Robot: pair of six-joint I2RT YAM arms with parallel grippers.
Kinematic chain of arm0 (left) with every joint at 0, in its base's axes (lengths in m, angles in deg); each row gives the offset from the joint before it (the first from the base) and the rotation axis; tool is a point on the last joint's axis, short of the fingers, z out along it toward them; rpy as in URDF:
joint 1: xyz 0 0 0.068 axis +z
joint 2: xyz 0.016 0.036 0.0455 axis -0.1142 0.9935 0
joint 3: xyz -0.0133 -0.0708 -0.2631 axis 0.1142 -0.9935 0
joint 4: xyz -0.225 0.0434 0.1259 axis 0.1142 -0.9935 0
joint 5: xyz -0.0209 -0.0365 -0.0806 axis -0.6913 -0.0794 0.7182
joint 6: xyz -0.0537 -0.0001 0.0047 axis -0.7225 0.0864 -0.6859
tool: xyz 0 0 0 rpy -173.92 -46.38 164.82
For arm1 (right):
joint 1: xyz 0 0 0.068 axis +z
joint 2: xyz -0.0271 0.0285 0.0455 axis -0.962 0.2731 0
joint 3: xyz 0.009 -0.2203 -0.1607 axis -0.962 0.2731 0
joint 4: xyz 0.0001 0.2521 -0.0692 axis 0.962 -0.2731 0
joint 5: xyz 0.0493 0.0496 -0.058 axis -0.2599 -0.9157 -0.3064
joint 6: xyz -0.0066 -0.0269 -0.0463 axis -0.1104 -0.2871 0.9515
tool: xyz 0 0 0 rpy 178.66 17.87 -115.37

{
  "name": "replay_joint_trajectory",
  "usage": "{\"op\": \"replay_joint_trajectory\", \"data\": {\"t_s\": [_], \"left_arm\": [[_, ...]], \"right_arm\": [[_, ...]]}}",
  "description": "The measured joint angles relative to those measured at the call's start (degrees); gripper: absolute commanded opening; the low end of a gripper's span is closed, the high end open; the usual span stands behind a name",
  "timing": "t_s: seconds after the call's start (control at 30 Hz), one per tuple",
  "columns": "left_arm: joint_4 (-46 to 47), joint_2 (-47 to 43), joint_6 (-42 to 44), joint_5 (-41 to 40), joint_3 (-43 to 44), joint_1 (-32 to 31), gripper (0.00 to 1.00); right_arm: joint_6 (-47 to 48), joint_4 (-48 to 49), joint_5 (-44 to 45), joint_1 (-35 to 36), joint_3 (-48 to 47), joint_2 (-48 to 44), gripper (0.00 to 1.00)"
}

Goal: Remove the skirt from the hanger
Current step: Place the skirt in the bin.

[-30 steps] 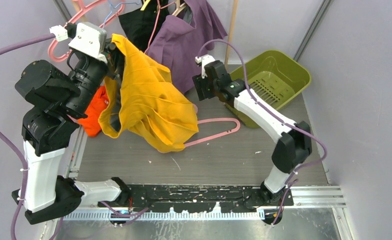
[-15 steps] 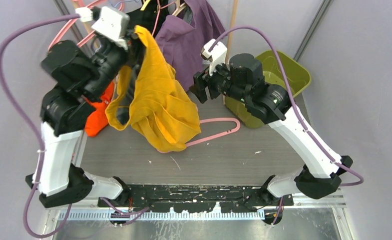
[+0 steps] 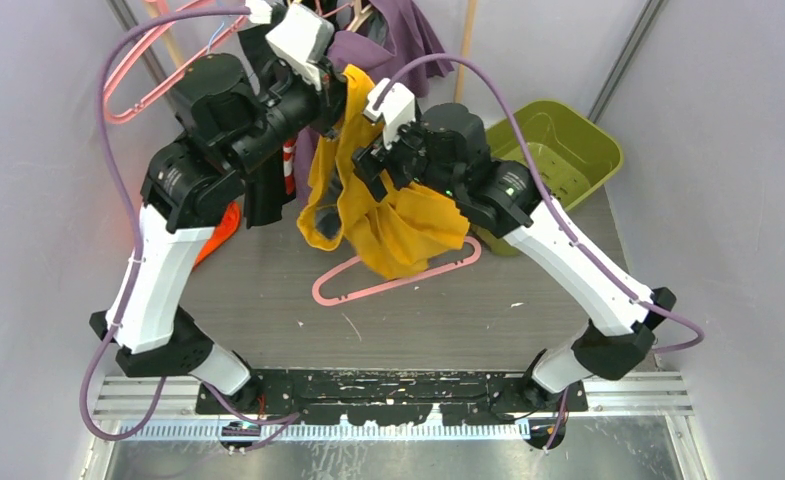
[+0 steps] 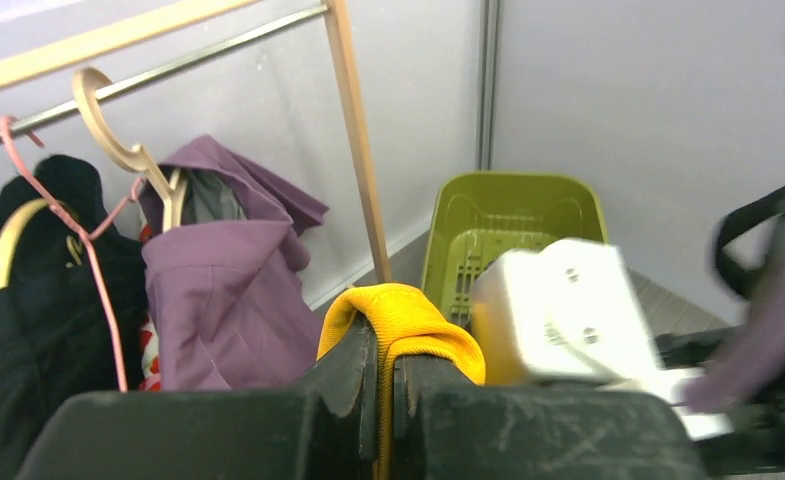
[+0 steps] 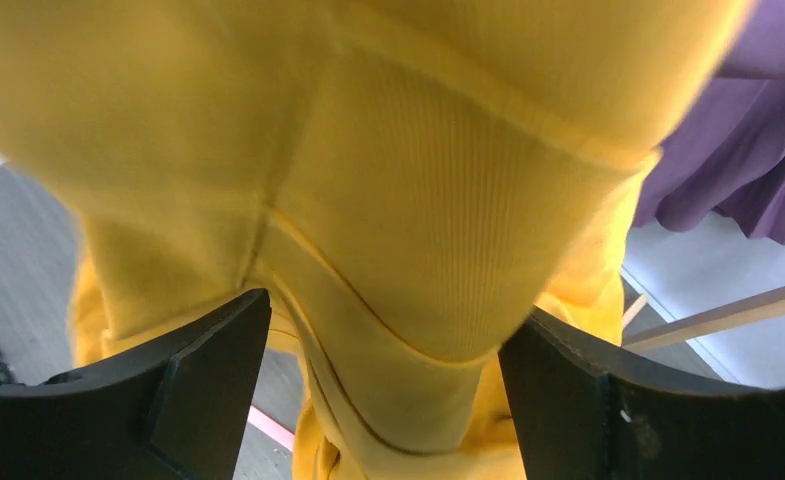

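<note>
Top view: yellow skirt (image 3: 393, 225) hangs above the desk (image 3: 268, 300), hem draped over the pink hanger (image 3: 408, 281) lying flat, but already free of it; left wrist: left pincer (image 4: 386, 360) clamped on its waistband; right wrist: right pincer (image 5: 383, 340) spread wide around the fabric, not gripping.

At the back right of the dark wood-grain table (image 3: 418, 320) sits an olive-green slotted basket (image 3: 578, 140). Behind the table stands a clothes rack, a pale wooden upright (image 4: 358, 150) carrying a metal rail (image 4: 228, 46). A purple garment (image 4: 228, 290) hangs there on a wooden hanger (image 4: 118, 140), with a black garment (image 4: 28, 310) just beside it and a bit of red-and-white cloth (image 4: 150, 350) peeking between the two. A pink hanger (image 3: 146, 98) juts out at the rack's left end. An orange cloth (image 3: 226, 222) lies at the table's left edge. Small white scraps (image 3: 351, 325) dot the tabletop.
</note>
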Motion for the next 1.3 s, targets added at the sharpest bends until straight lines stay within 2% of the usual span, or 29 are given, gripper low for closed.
{"op": "replay_joint_trajectory", "data": {"t_s": [0.13, 0.2, 0.23, 0.27, 0.3, 0.33, 0.53, 0.63, 0.73, 0.87, 1.03, 1.1, 1.13, 1.2, 1.3], "left_arm": [[0.07, -1.16, -1.05, 0.24, 2.29, -0.2, 0.0], [-0.28, -2.45, -1.86, 0.22, 2.27, -0.17, 0.0], [-0.33, -2.97, -2.1, 0.2, 2.19, -0.13, 0.0], [-0.44, -3.8, -2.34, 0.2, 1.9, -0.13, 0.0], [-0.55, -4.5, -2.58, 0.2, 1.55, -0.15, 0.0], [-0.61, -5.2, -2.91, 0.2, 1.11, -0.15, 0.0], [-0.98, -8.24, -3.52, -0.57, -2.21, -0.13, 0.0], [-1.33, -9.68, -3.54, -0.52, -4.9, -0.15, 0.0], [-1.9, -13.66, -3.61, 1.55, -11.74, -0.13, 0.02], [-1.77, -22.67, -5.88, 7.65, -25.75, -0.13, 0.07], [-2.12, -28.85, -9.35, 9.77, -34.42, -0.13, 0.35], [-2.45, -32.28, -10.84, 10.1, -37.68, -0.17, 0.6], [-2.4, -33.83, -11.32, 10.12, -39.12, -0.2, 0.66], [-2.1, -36.13, -12.61, 10.32, -41.75, -0.2, 0.72], [-1.62, -37.81, -13.97, 10.54, -43.74, -0.2, 0.73]], "right_arm": [[1.77, 3.23, 2.97, 0.0, 1.75, 2.4, 0.92], [2.36, 4.94, 4.22, -0.02, 3.04, 3.17, 0.87], [2.47, 5.7, 4.59, -0.02, 3.52, 3.48, 0.76], [2.62, 6.45, 4.85, -0.02, 3.78, 3.87, 0.56], [2.89, 7.1, 4.96, 0.0, 3.87, 4.26, 0.27], [3.26, 7.67, 4.87, 0.02, 3.93, 4.57, 0.03], [2.01, 9.38, 4.35, 0.15, 3.93, 5.44, 0.01], [1.79, 9.51, 6.82, 0.04, 4.31, 5.4, 0.01], [0.92, 8.83, 9.33, -1.2, 4.94, 5.33, 0.01], [-1.11, 8.68, 11.02, -4.02, 7.41, 4.55, 0.01], [-1.77, 9.03, 13.9, -3.43, 9.35, 2.78, 0.01], [-1.62, 9.09, 17.99, -4.63, 9.33, 2.69, 0.01], [-1.18, 9.03, 20.02, -5.35, 9.16, 2.71, 0.01], [0.22, 8.57, 23.58, -6.32, 7.98, 2.86, 0.01], [4.11, 9.46, 29.99, -7.15, 3.89, 3.19, 0.01]]}}
